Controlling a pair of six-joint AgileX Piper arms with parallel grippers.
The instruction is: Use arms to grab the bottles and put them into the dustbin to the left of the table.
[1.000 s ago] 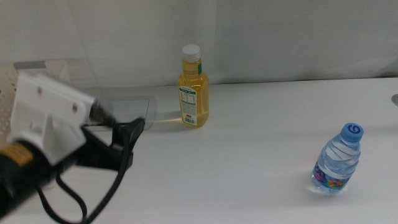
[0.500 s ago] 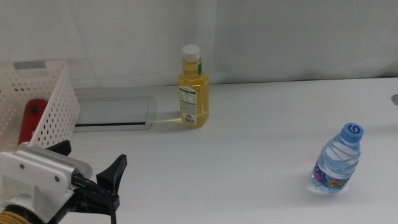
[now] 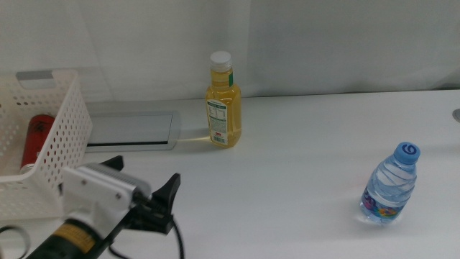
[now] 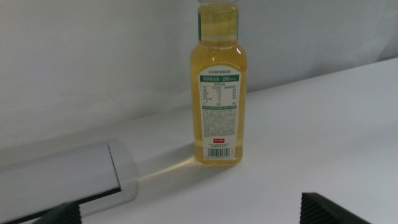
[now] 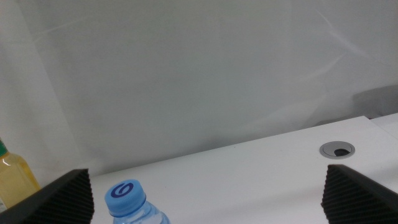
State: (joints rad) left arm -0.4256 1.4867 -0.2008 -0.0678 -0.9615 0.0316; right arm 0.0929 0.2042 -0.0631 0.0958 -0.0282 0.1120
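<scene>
Now my left gripper (image 3: 147, 194) hangs low near the dustbin (image 3: 65, 155), jaws spread and empty, aimed at the yellow-liquid bottle (image 4: 218, 87) standing upright beside the grey tray (image 3: 133, 129). Coming in off-centre, I could tip that tall bottle. My right gripper (image 5: 205, 214) waits wide open behind the water bottle (image 3: 389, 184).

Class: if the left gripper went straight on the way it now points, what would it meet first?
Most likely the yellow-liquid bottle, standing upright and centred ahead of the open left gripper; nothing shows between them, though depth is uncertain.
</scene>
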